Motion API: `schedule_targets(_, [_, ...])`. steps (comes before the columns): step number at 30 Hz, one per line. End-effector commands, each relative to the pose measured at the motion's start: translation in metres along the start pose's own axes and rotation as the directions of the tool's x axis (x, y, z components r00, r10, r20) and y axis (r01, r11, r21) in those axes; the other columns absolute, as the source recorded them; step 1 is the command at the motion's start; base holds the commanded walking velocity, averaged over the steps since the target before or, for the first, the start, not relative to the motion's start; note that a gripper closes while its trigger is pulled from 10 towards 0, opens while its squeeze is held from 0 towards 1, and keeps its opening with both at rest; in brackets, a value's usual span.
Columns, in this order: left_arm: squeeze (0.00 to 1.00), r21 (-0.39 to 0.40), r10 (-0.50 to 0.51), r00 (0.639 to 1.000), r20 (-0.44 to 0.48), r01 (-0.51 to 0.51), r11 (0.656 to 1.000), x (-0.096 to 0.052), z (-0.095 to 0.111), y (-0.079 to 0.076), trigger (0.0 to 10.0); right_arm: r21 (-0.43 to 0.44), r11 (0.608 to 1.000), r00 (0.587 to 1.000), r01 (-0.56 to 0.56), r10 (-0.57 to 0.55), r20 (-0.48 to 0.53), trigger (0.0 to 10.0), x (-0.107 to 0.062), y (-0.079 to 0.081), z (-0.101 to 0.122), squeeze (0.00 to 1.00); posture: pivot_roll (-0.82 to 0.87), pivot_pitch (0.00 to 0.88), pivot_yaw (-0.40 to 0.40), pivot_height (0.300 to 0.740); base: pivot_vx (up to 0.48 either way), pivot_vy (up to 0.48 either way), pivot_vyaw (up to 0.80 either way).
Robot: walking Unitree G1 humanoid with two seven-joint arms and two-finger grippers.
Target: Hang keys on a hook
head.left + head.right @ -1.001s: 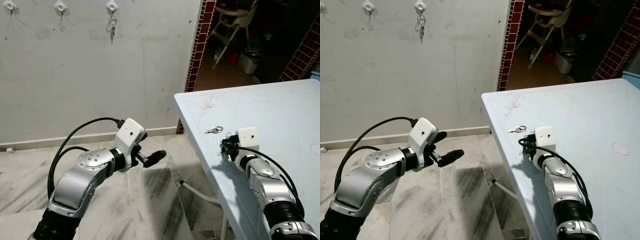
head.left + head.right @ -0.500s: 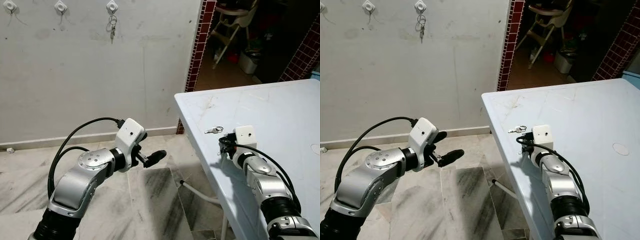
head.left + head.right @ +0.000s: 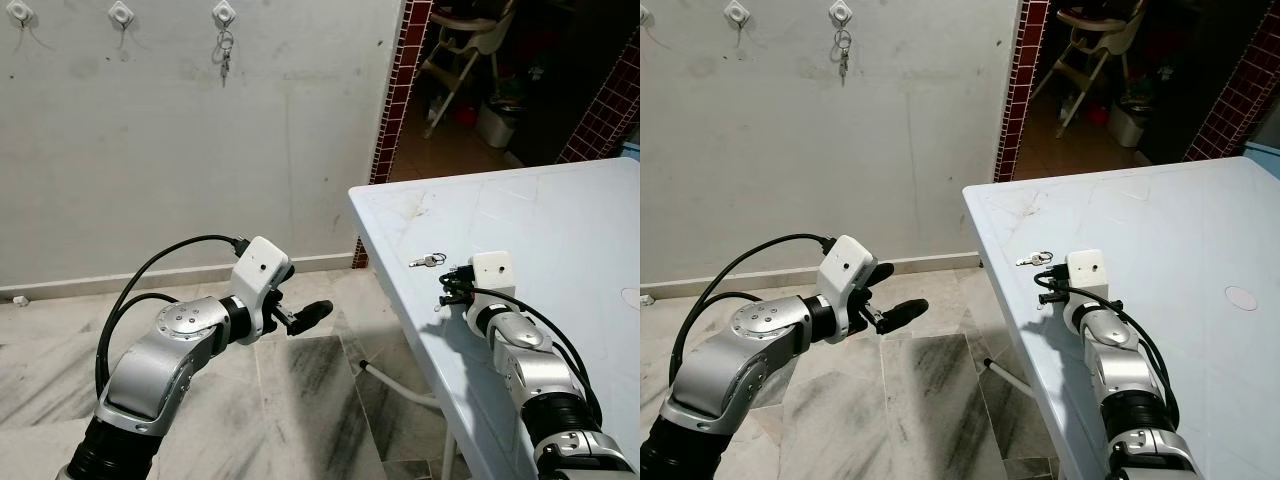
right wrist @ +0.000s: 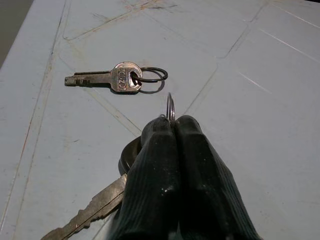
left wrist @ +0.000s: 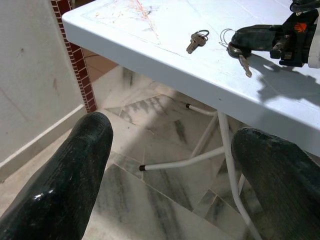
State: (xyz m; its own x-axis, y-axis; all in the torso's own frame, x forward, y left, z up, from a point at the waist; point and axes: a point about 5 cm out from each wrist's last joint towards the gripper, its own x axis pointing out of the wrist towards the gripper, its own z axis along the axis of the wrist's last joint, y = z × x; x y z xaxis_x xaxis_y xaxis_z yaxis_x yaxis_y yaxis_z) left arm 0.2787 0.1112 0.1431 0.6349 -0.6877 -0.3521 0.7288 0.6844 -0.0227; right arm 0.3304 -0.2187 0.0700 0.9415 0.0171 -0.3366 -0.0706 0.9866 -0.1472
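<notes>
A pale blue table [image 3: 560, 220] stands on the robot's right, with no containers on it; a gray wall [image 3: 200, 130] ahead carries 3 white hooks [image 3: 120, 14]; a bunch of keys [image 3: 225, 52] hangs from the rightmost hook, long axis straight down. The right gripper [image 4: 172, 131] is pinched tight on the ring [image 4: 170, 107] of a key [image 4: 87, 214] just above the tabletop near its edge; that key dangles below the fingers, its blade pointing back toward the robot. A second key [image 4: 102, 80] lies flat just beyond, roughly crosswise to the table edge, its own ring pointing away from that edge. The left gripper [image 3: 295, 305] hovers over the marble floor [image 3: 300, 400], fingers spread wide, holding nothing.
</notes>
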Motion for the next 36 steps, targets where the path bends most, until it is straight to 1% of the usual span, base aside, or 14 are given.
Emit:
schedule_targets(1, [0.0,0.017,-0.003,1.0,0.026,0.003,1.0,-0.001,0.009,0.0,10.0,-0.002,1.0,1.0,0.011,-0.011,0.0,0.0,0.001,-0.002,0.002,0.0,0.22,0.0,-0.043,0.74,0.0,0.0,0.0])
schedule_targets(7, [0.0,0.02,-0.024,0.999,0.042,0.023,1.0,0.0,0.011,-0.003,10.0,0.0,1.0,1.0,0.015,-0.015,0.001,0.0,0.001,-0.003,0.002,0.0,0.22,0.0,-0.044,0.74,0.0,0.0,0.0])
schedule_targets(15, [0.0,0.022,-0.128,0.988,0.08,0.127,0.992,0.001,0.017,-0.018,10.0,-0.006,1.0,1.0,0.009,-0.009,-0.001,0.0,0.002,0.0,0.002,0.0,0.22,0.0,-0.044,0.74,0.0,0.0,0.0])
schedule_targets(23, [0.0,0.011,-0.139,0.987,0.08,0.139,0.99,0.002,0.016,-0.021,10.0,-0.006,1.0,1.0,0.024,-0.024,0.005,0.0,0.001,-0.001,0.002,0.0,0.21,0.0,-0.045,0.74,0.0,0.0,0.0])
schedule_targets(25, [0.0,0.007,-0.128,0.989,0.078,0.128,0.992,0.002,0.014,-0.019,10.0,-0.006,0.999,0.999,0.035,-0.035,0.016,0.0,0.0,-0.003,0.004,0.0,0.21,0.0,-0.044,0.74,0.0,0.0,0.0])
schedule_targets(28, [0.0,0.005,-0.095,0.992,0.084,0.095,0.996,0.001,0.013,-0.014,10.0,0.009,0.998,0.994,0.068,-0.068,0.079,0.0,-0.002,-0.006,0.015,0.0,0.21,0.0,-0.044,0.74,0.0,0.0,0.0])
schedule_targets(29, [0.0,-0.004,-0.057,0.993,0.101,0.058,0.998,0.001,0.015,-0.01,10.0,0.035,0.995,0.986,0.096,-0.1,0.132,0.0,-0.003,-0.009,0.025,0.0,0.2,0.0,-0.044,0.74,0.0,0.0,0.0])
schedule_targets(30, [0.0,-0.004,-0.057,0.993,0.101,0.058,0.998,0.001,0.015,-0.01,10.0,0.035,0.995,0.986,0.096,-0.1,0.132,0.0,-0.003,-0.009,0.025,0.0,0.2,0.0,-0.044,0.74,0.0,0.0,0.0])
schedule_targets(31, [0.0,-0.022,-0.029,0.993,0.118,0.031,0.999,0.001,0.016,-0.007,10.0,0.06,0.992,0.977,0.109,-0.118,0.177,0.0,-0.005,-0.011,0.034,0.0,0.2,0.0,-0.045,0.74,0.0,0.0,0.0])
schedule_targets(32, [0.0,-0.03,-0.02,0.992,0.123,0.024,0.999,0.002,0.016,-0.006,10.0,0.068,0.992,0.973,0.11,-0.122,0.196,0.0,-0.005,-0.011,0.038,0.0,0.2,0.0,-0.045,0.74,0.0,0.0,0.0])
schedule_targets(33, [0.0,-0.065,0.019,0.988,0.155,-0.009,0.998,0.003,0.02,-0.004,10.0,0.088,0.989,0.96,0.119,-0.137,0.246,0.0,-0.008,-0.012,0.05,0.0,0.2,0.0,-0.046,0.74,0.0,0.0,0.0])
schedule_targets(34, [0.0,-0.065,0.019,0.988,0.155,-0.009,0.998,0.003,0.02,-0.004,10.0,0.088,0.989,0.96,0.119,-0.137,0.246,0.0,-0.008,-0.012,0.05,0.0,0.2,0.0,-0.046,0.74,0.0,0.0,0.0])
schedule_targets(35, [0.0,-0.069,0.078,0.979,0.187,-0.066,0.995,0.003,0.022,-0.001,10.0,0.112,0.985,0.942,0.13,-0.158,0.295,0.0,-0.012,-0.013,0.061,0.0,0.19,0.0,-0.046,0.74,0.0,0.0,0.0])
schedule_targets(36, [0.0,-0.067,0.114,0.973,0.201,-0.102,0.992,0.004,0.023,0.001,10.0,0.118,0.984,0.936,0.131,-0.162,0.312,0.0,-0.015,-0.013,0.065,0.0,0.19,0.0,-0.046,0.74,0.0,0.0,0.0])
